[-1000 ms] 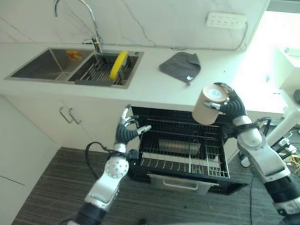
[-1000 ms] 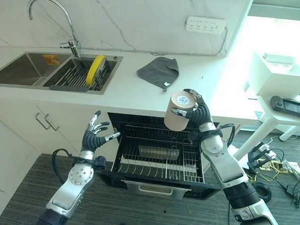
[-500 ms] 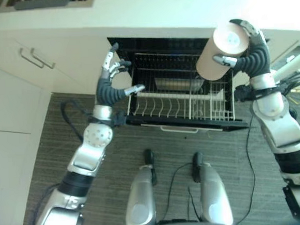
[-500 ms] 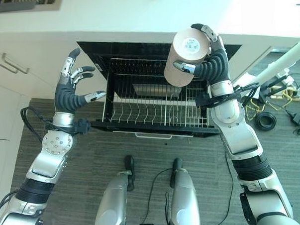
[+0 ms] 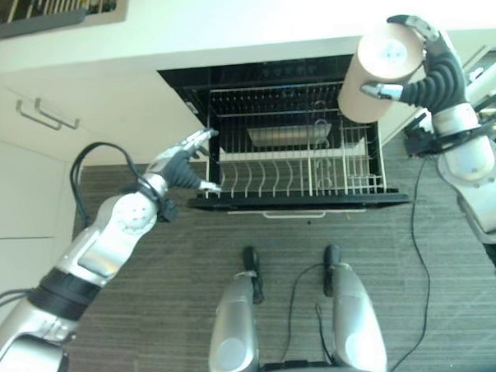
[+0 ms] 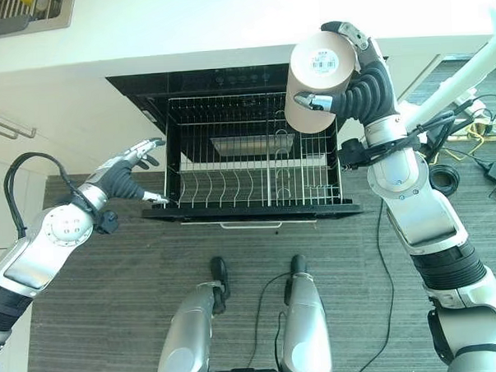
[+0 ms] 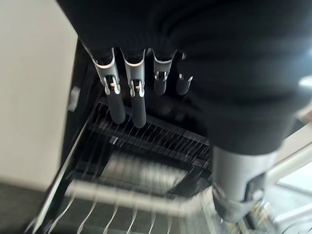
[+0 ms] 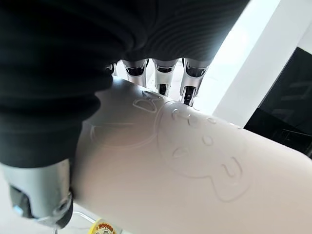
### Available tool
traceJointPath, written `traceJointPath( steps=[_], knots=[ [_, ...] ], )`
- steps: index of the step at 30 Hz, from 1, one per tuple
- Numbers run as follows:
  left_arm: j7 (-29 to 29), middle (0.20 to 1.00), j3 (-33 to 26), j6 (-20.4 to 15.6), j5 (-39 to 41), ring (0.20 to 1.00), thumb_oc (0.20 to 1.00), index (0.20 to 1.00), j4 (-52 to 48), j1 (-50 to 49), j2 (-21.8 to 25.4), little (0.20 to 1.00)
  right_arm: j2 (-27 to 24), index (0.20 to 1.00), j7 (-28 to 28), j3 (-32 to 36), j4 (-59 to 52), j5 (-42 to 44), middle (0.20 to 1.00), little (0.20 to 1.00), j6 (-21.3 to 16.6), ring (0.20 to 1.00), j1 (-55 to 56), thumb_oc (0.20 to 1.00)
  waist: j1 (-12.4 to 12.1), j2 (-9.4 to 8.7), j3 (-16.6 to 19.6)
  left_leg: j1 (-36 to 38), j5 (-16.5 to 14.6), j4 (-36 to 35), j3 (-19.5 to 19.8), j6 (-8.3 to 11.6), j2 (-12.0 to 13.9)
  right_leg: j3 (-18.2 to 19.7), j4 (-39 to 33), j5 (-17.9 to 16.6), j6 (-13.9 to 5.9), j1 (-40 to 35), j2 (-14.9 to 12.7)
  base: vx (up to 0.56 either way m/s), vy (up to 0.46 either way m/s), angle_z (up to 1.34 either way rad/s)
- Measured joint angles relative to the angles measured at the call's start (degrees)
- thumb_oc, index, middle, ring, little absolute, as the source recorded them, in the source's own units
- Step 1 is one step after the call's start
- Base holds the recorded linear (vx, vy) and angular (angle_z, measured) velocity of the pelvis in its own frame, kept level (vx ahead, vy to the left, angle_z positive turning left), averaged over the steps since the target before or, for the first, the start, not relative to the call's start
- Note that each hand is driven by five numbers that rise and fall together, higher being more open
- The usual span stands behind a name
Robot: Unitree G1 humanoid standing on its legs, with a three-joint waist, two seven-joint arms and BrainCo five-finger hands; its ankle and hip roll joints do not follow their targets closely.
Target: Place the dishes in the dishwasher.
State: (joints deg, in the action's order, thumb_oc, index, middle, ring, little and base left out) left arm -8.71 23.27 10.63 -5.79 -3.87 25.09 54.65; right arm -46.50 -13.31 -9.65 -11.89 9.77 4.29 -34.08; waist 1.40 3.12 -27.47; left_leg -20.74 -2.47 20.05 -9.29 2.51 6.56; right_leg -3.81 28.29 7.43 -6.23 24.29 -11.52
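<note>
A tan cup (image 5: 373,77) with an embossed face (image 8: 195,161) is held bottom-up above the right side of the dishwasher rack (image 5: 292,163); my right hand (image 5: 439,66) is shut on it. The wire rack stands pulled out of the open dishwasher (image 6: 227,80), with a metal tray (image 5: 283,136) lying in its back part. My left hand (image 5: 180,166) is open at the rack's front left corner, fingers (image 7: 117,105) straight and pointing over the wires.
The white counter (image 5: 224,22) runs along the top, with the sink rack (image 5: 43,10) at the upper left. White cabinet doors with handles (image 5: 43,117) stand left of the dishwasher. Dark striped floor (image 5: 155,322) lies below.
The camera has shifted. My left hand has dropped from a raised pose to the rack's front left corner. The right hand keeps the cup over the rack's right side.
</note>
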Motion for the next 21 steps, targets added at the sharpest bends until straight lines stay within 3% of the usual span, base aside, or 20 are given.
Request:
traceJointPath(
  steps=[5,12,14,21],
  knots=[
    [-12.36,1.0,6.77,9.74,-3.19,1.0,1.0,1.0,10.59,2.09,-5.49,1.0,-0.04,0.2,1.64,-1.86,0.1,1.33,0.2,0.2,0.13,0.2,-3.14,0.2,2.29,0.25,-0.02,0.75,-0.02,-0.14,-0.79,0.03,0.19,0.37,0.13,-0.05,0.08,-0.15,0.15,0.01,0.038,-0.07],
    [-20.38,1.0,8.42,14.51,-9.43,1.0,1.0,1.0,20.03,6.88,-11.23,1.0,0.04,0.2,3.99,-3.4,0.11,1.6,0.2,0.2,0.3,0.2,-4.39,0.2,3.23,0.27,0.0,1.85,-0.01,-0.18,-1.12,0.04,0.51,0.89,0.0,-0.29,0.32,-0.86,0.87,-0.01,0.022,-0.05],
    [-23.92,1.0,9.24,15.93,-12.49,1.0,1.0,1.0,23.31,8.78,-13.43,1.0,0.8,0.2,4.84,-3.47,0.11,1.58,0.2,0.2,0.39,0.2,-5.16,0.2,3.61,0.31,0.06,2.48,-0.04,-0.44,-1.46,0.08,0.65,1.19,-0.24,-0.3,0.33,-1.3,0.99,-0.02,0.005,-0.1],
    [-40.01,1.0,13.54,20.9,-21.38,1.0,1.0,1.0,25.06,11.48,-14.31,1.0,1.21,0.2,7.5,-3.7,2.17,1.41,0.2,0.2,0.45,0.2,-8.05,0.2,6.09,0.61,0.59,2.84,-0.04,-0.93,-2.33,0.11,0.94,1.8,-0.34,-0.51,0.52,-0.92,1.2,-0.02,0.03,-0.06]
  ],
)
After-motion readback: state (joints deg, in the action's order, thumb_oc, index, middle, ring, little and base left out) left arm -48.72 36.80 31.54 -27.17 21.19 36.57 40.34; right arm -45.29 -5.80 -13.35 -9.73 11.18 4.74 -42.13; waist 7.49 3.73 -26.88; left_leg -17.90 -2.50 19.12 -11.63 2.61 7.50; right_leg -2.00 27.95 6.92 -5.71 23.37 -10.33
